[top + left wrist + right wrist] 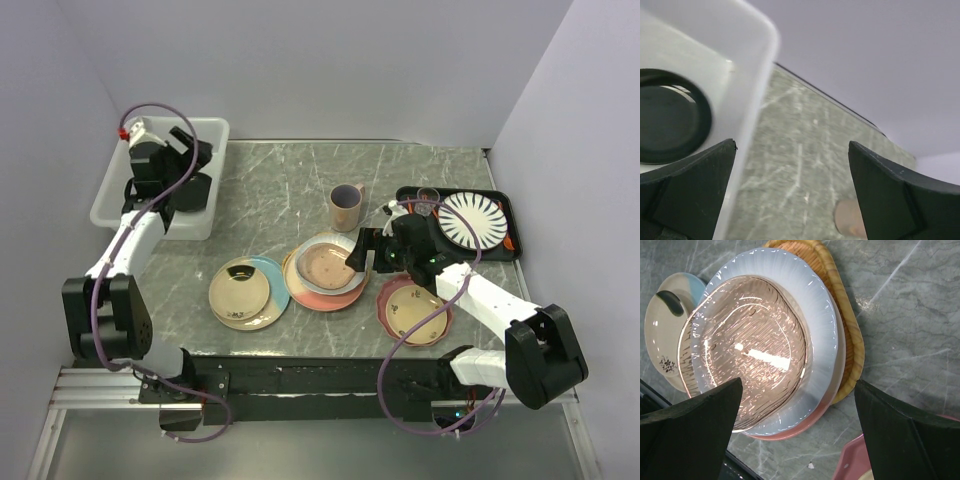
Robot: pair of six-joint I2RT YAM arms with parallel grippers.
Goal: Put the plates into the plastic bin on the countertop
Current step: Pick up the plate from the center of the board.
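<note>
The plastic bin [214, 131] stands at the far left of the countertop [275, 195] with a glossy black plate [192, 192] inside. My left gripper [188, 158] hovers open and empty over the bin's right side. Its wrist view shows the black plate [667, 122], the bin wall [750, 75] and the open left gripper [792, 145]. My right gripper [360, 262] is open just above a stack of plates [322, 268]. On that stack, a pink ribbed plate [745, 355] lies on a white plate [817, 330], a pink one [805, 422] and a tan one [850, 340], below the right gripper [799, 381].
A cream-and-light-blue plate [245, 290] lies left of the stack, and a pink scalloped plate [412, 308] sits near the front edge. A beige mug [346, 207] stands mid-counter. A black tray [502, 196] at the right holds a striped plate [470, 222].
</note>
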